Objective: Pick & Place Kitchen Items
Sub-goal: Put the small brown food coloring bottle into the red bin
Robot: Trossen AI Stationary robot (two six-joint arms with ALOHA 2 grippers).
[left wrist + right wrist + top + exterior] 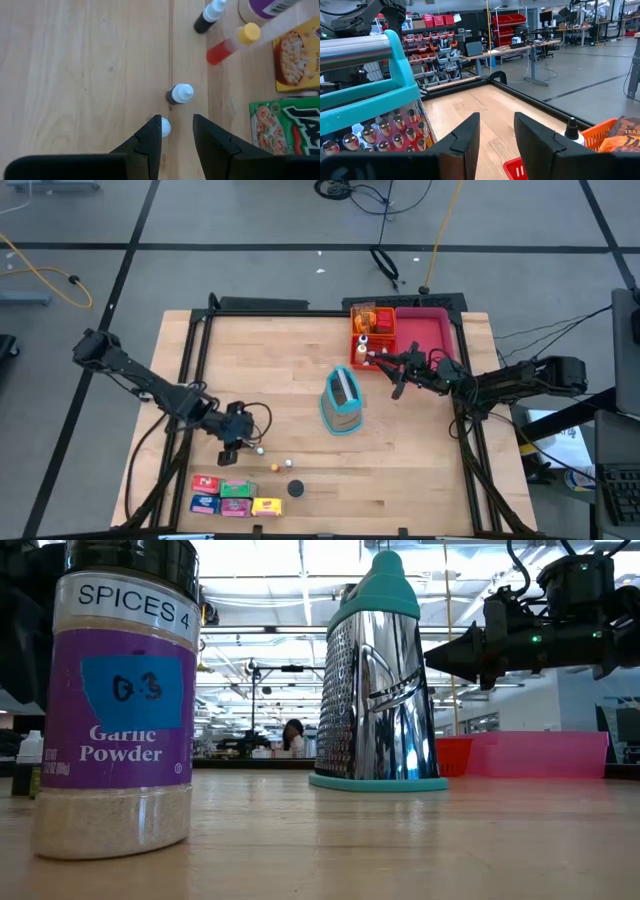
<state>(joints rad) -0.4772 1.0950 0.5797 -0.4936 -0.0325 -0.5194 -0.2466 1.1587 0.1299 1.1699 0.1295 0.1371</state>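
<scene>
Tools (pixel 176 135) apart over white-capped bottle (pixel 180 94).

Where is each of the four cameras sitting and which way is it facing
High view: overhead, straight down on the table; both arms show.
Low view: at tabletop height, level across at the garlic powder jar and grater; one arm's gripper shows.
Left wrist view: above the wood, facing down at small bottles; the open left gripper shows.
Right wrist view: facing across the table past the open right gripper.
Shared: the grater appears in the high, low and right wrist views.
</scene>
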